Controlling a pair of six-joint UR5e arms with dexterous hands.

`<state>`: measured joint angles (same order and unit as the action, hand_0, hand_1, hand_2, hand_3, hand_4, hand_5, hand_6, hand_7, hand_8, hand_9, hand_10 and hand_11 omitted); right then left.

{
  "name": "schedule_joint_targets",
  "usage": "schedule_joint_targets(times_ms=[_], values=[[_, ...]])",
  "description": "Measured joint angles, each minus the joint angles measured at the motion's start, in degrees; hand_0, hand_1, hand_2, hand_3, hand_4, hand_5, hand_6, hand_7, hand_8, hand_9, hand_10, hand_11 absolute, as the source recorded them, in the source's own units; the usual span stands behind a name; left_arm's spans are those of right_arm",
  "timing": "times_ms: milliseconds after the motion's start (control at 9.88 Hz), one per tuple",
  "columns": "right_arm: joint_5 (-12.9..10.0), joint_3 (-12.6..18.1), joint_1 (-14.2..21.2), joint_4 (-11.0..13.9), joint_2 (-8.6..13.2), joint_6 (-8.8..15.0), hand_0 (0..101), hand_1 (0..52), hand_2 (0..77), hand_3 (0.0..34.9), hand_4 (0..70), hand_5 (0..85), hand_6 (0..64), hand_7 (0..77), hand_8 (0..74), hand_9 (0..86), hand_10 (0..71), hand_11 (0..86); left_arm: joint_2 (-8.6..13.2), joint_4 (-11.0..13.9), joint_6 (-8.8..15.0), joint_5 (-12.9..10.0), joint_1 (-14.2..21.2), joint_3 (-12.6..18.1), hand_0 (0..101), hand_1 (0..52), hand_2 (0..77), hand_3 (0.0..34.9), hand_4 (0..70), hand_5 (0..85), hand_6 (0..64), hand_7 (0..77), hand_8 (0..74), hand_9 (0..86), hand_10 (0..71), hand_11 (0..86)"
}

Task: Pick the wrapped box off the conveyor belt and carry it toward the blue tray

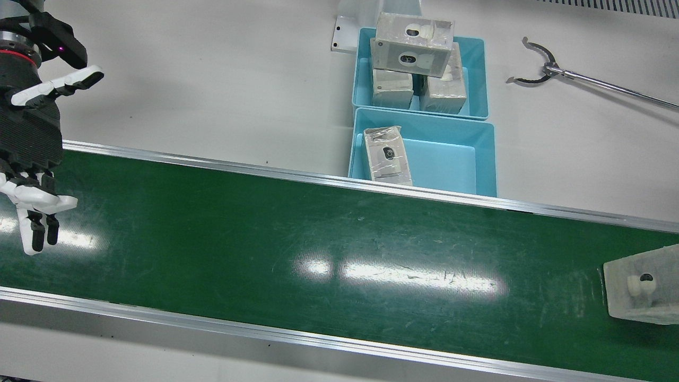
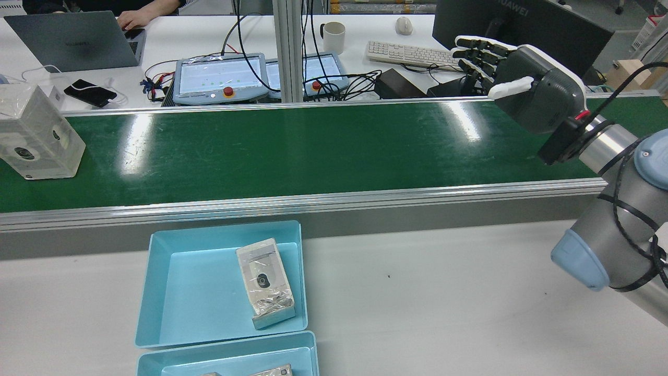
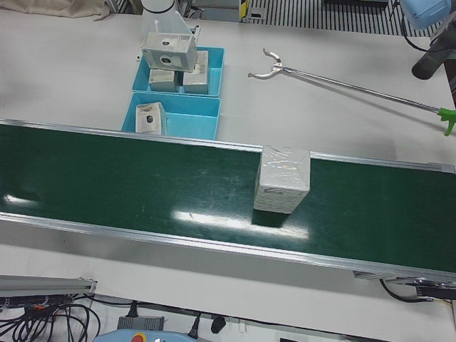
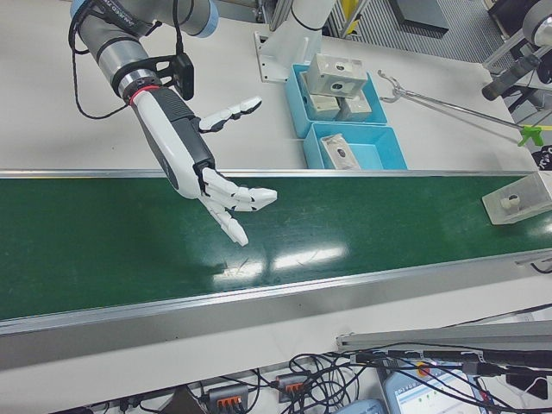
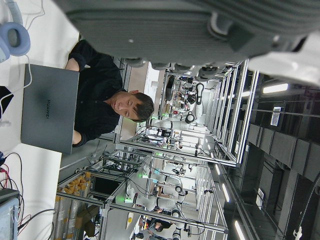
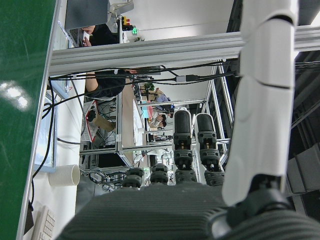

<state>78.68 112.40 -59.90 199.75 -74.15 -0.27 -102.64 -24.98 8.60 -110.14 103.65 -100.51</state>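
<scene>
The wrapped box (image 1: 642, 292) stands alone on the green conveyor belt (image 1: 318, 249), at the right edge of the front view and far left in the rear view (image 2: 36, 133). It shows mid-belt in the left-front view (image 3: 283, 178). My right hand (image 1: 29, 132) hovers open over the opposite end of the belt, fingers spread and empty, far from the box (image 4: 517, 198). The near blue tray (image 1: 451, 164) beside the belt holds one wrapped box (image 1: 387, 155). Only the palm of my left hand (image 5: 175, 25) shows, with nothing held in it.
A second blue tray (image 1: 475, 69) behind the first holds several stacked wrapped boxes. A long reach-grabber tool (image 1: 583, 79) lies on the white table. Beyond the belt are two teach pendants (image 2: 219, 78), a laptop (image 2: 73, 42) with a person at it, and a keyboard (image 2: 407, 52).
</scene>
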Motion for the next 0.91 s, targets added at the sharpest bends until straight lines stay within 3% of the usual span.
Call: schedule_joint_targets(times_ms=[304, 405, 911], values=[[-0.21, -0.63, -0.66, -0.52, 0.14, -0.46, 48, 10.4, 7.1, 1.2, 21.8, 18.5, 13.1, 26.7, 3.3, 7.1, 3.8, 6.5, 0.0, 0.0, 0.0, 0.0, 0.0, 0.0, 0, 0.0, 1.1, 0.0, 0.0, 1.1, 0.0, 0.5, 0.5, 0.5, 0.5, 0.0], [-0.17, -0.73, -1.2, -0.91, 0.15, -0.54, 48, 10.4, 5.5, 1.2, 21.8, 18.5, 10.4, 26.7, 3.3, 7.1, 3.8, 6.5, 0.0, 0.0, 0.0, 0.0, 0.0, 0.0, 0, 0.0, 1.1, 0.0, 0.0, 1.1, 0.0, 0.5, 0.5, 0.0, 0.5, 0.5], [-0.03, -0.32, -1.92, -1.88, 0.85, -0.57, 49, 13.1, 8.7, 1.1, 21.8, 19.6, 12.0, 27.3, 2.7, 6.0, 5.4, 7.6, 0.0, 0.0, 0.0, 0.0, 0.0, 0.0, 0, 0.0, 1.1, 0.0, 0.0, 1.1, 0.0, 0.5, 0.5, 0.5, 0.0, 0.5]])
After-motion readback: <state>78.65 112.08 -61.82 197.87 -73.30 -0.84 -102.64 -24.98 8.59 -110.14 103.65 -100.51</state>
